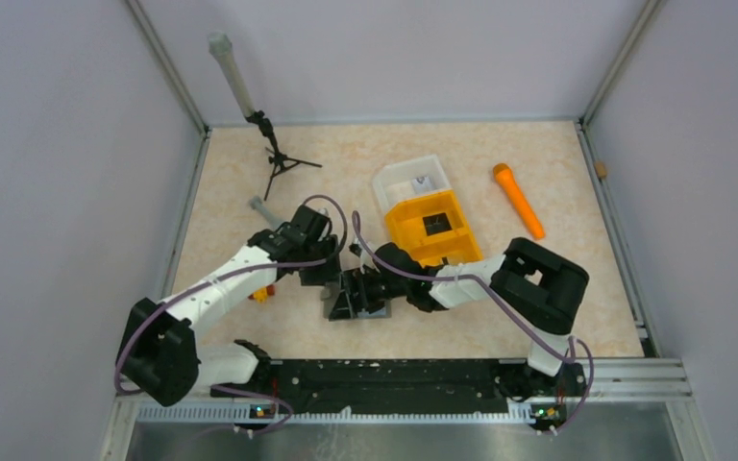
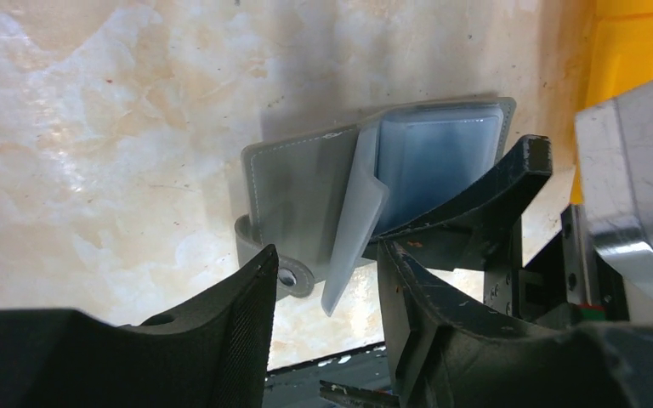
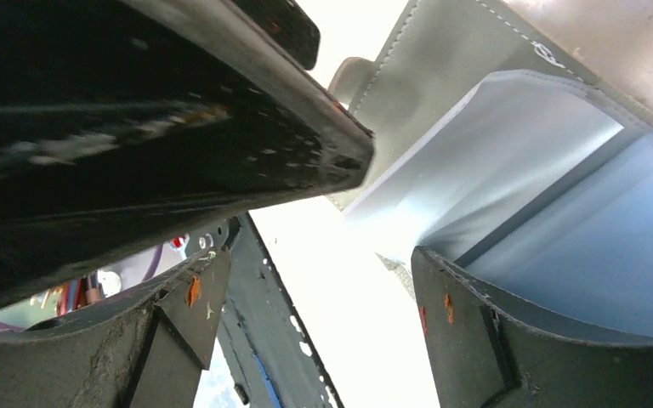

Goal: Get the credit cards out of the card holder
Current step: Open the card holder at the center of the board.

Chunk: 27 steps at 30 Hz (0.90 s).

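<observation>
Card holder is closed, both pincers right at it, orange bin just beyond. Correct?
No: the card holder is open, not closed, with a clear sleeve standing up from its fold, as the left wrist view shows. The rest holds: the left pincer and right pincer are right at it, and the orange bin is just beyond.

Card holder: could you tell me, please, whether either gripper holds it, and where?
Nothing looks held. The card holder lies open; the right gripper stands open, and the left gripper straddles its clear sleeve without pinching.
</observation>
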Each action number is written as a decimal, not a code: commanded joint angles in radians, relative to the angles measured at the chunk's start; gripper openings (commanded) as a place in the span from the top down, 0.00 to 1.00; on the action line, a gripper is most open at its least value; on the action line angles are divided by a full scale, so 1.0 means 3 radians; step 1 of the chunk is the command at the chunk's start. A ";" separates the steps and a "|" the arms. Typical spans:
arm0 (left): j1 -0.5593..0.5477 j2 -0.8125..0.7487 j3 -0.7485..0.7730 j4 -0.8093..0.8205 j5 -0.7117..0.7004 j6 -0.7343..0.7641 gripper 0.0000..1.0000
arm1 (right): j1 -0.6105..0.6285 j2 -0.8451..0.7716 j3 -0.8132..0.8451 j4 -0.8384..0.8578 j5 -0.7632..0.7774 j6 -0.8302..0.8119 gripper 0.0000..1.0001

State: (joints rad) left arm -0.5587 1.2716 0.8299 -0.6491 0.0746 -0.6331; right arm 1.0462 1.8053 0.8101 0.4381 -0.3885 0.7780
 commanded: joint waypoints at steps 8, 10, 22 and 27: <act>0.0306 -0.0602 0.0061 -0.0022 0.0277 0.0025 0.50 | 0.0079 0.0176 0.0246 -0.0164 0.0045 -0.0199 0.17; 0.0310 -0.0573 0.0016 0.0117 0.0526 0.0016 0.54 | 0.0100 0.0173 0.0300 -0.0287 0.0108 -0.0268 0.15; 0.0457 -0.0137 -0.0041 0.0357 0.0640 0.0013 1.00 | 0.0138 0.0154 0.0327 -0.0453 0.0244 -0.0349 0.14; 0.0456 -0.0078 -0.0148 0.0440 0.0698 0.0002 1.00 | 0.0135 0.0168 0.0356 -0.0461 0.0242 -0.0345 0.14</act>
State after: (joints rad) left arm -0.4248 1.2377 0.8188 -0.5739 0.2619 -0.6323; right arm 1.0760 1.8362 0.8921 0.3431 -0.3553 0.7059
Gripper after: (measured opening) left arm 0.007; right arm 0.856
